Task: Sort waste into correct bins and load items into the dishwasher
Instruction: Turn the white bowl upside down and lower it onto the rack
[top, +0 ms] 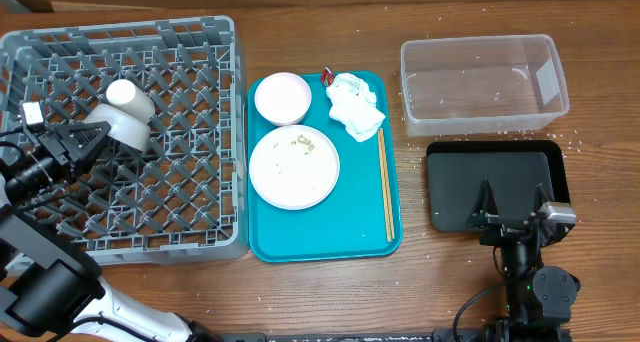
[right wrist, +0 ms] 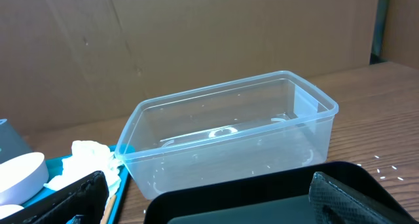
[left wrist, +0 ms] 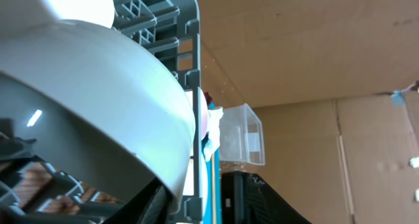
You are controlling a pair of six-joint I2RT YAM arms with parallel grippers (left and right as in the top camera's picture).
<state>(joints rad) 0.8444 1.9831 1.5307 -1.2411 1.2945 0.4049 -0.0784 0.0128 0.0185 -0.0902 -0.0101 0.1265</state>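
In the grey dish rack [top: 190,197] a pale grey bowl [top: 128,132] lies tilted beside a small white cup [top: 127,93]. My left gripper [top: 92,142] is at the bowl's rim with its jaws a little apart. In the left wrist view the bowl [left wrist: 85,99] fills the left part of the frame and its rim rests against one finger [left wrist: 159,202]. On the teal tray [top: 350,232] sit a small white bowl [top: 282,97], a white plate [top: 294,167], a crumpled napkin [top: 355,104] and a red wrapper [top: 327,76]. My right gripper [top: 512,197] hangs open and empty over the black tray [top: 495,157].
Chopsticks [top: 386,187] lie along the teal tray's right side. The clear tub [top: 483,82] stands behind the black tray and is also seen close ahead in the right wrist view [right wrist: 229,132]. Loose rice grains are scattered on the wood around the tub.
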